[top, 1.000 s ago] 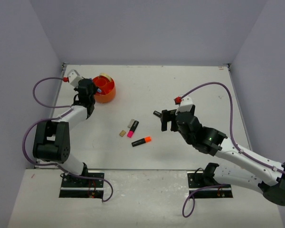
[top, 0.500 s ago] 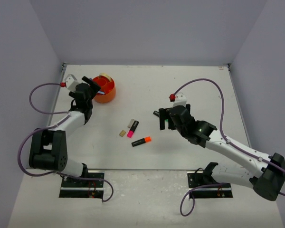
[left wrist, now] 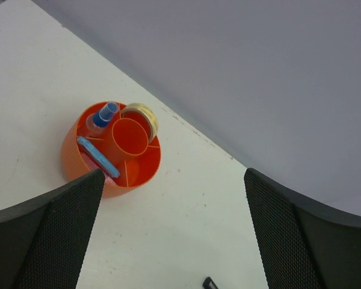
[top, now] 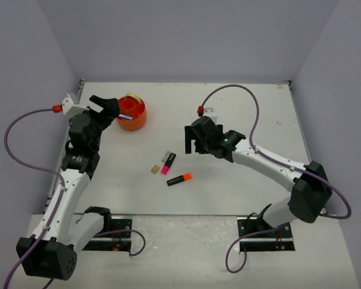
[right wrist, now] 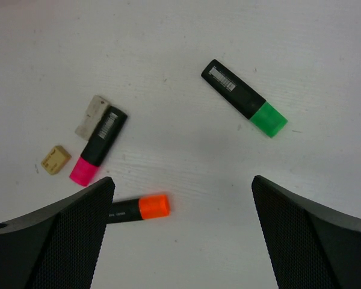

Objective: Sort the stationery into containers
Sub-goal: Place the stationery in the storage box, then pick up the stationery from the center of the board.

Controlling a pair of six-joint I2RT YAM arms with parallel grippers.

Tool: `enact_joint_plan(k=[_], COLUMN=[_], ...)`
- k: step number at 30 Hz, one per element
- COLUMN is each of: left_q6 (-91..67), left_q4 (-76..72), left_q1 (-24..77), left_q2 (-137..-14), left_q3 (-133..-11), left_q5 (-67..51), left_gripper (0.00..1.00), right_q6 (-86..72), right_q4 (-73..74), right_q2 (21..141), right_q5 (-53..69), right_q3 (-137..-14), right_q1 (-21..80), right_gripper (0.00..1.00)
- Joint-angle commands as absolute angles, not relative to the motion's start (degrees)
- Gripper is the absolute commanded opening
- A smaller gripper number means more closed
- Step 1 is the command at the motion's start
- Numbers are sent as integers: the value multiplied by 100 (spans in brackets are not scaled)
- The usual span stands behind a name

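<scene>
Three stubby black highlighters with flat sides lie on the matte white table (top: 240, 108). The green highlighter (right wrist: 243, 97) lies alone, well apart from the others. The pink highlighter (right wrist: 98, 146) touches a pale rounded block (right wrist: 92, 116), a small tan block (right wrist: 55, 159) sits just beside its pink end, and the orange highlighter (right wrist: 138, 208) lies near them.

At the table's far left stands the tub (left wrist: 72, 156), round, smooth orange plastic with a central cup and radiating dividers. Separate compartments hold a clear blue-capped tube (left wrist: 103, 117), a tan ring (left wrist: 141, 115) and a flat blue piece (left wrist: 98, 156).

The left gripper (left wrist: 174, 241) hangs near the tub, jaws wide, with nothing between its mesh-textured pads (left wrist: 48, 241). The right gripper (right wrist: 180, 241) hovers over the highlighters, jaws wide and empty.
</scene>
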State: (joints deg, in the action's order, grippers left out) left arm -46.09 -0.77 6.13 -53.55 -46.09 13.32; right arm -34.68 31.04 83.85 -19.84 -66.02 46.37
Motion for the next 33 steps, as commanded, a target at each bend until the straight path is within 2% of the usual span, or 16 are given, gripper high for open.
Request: enact_joint_plan(k=[1, 5, 9, 15, 18, 23, 33], left_q6=[-3892, -3256, -2493, -2134, -2089, -2013, -1999], left_q4=[1459, 2136, 2742, 2756, 2648, 2575, 2527], left_q1=[615, 615, 631, 624, 624, 624, 624], left_q2=[-5205, -4940, -4682, -4358, -4349, -4461, -4399], left_q3=[-4926, -5280, -5358, -4493, -4486, -4458, -4438], left_q5=[470, 299, 381, 744, 458, 314, 154], left_gripper=[100, 100, 100, 100, 100, 100, 100], right_q6=[-3990, -4107, -4349, -4338, -4422, -4407, -4378], right_q4=[3349, 3310, 3148, 3027, 3323, 3839, 3972], right_q2=[8943, 9298, 9624, 10425, 11059, 11913, 12562], right_q5=[-1813, -1709, -1701, -1354, -1693, -1795, -1883], right_q3=[-7230, -7463, -7640, -8318, -8928, -9941, -10298], right_q1=[4632, 4632, 4772, 4957, 5068, 5258, 5396], right_gripper=[99, 97, 90, 68, 65, 53, 52])
